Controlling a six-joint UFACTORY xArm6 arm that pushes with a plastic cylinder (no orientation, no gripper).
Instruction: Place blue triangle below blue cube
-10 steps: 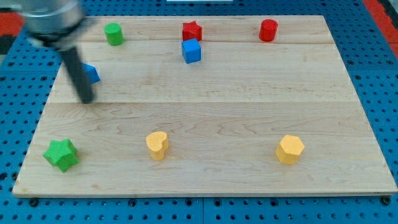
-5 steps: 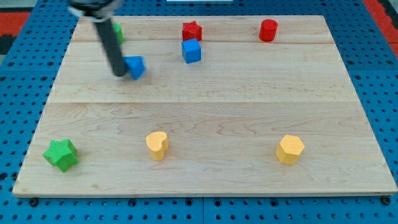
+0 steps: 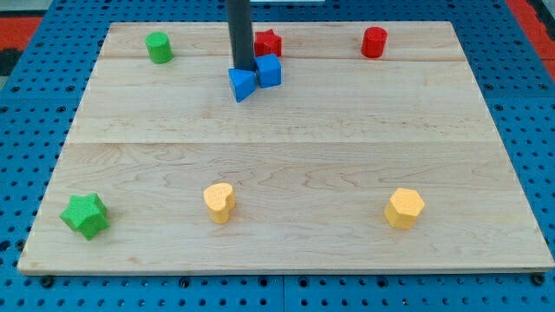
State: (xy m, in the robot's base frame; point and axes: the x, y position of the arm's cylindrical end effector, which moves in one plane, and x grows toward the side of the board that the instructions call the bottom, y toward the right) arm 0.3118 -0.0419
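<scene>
Camera view looks down on a pale wooden table (image 3: 286, 173) resting on a blue pegboard base (image 3: 26, 139). In the upper middle of the frame a straight dark rod comes down from the top edge, and my tip (image 3: 242, 69) sits at the top edge of the small blue triangle block (image 3: 243, 84), apparently touching it. The arm carries no gripper, so nothing opens, closes or grasps; only the rod meets the block. The blue triangle block lies just to the view's left of the blue cube block (image 3: 269, 70) and slightly lower, the two touching or nearly so. Right above the cube is a red star-shaped block (image 3: 268, 42), partly hidden by the rod. A red cylinder block (image 3: 374, 42) stands in the upper right of the frame and a green cylinder block (image 3: 159, 47) in the upper left. Along the lower part, a green star-shaped block (image 3: 86, 215) lies at the lower left, a yellow heart-shaped block (image 3: 219, 202) lies left of centre, and a yellow hexagonal block (image 3: 404, 208) lies at the lower right.
</scene>
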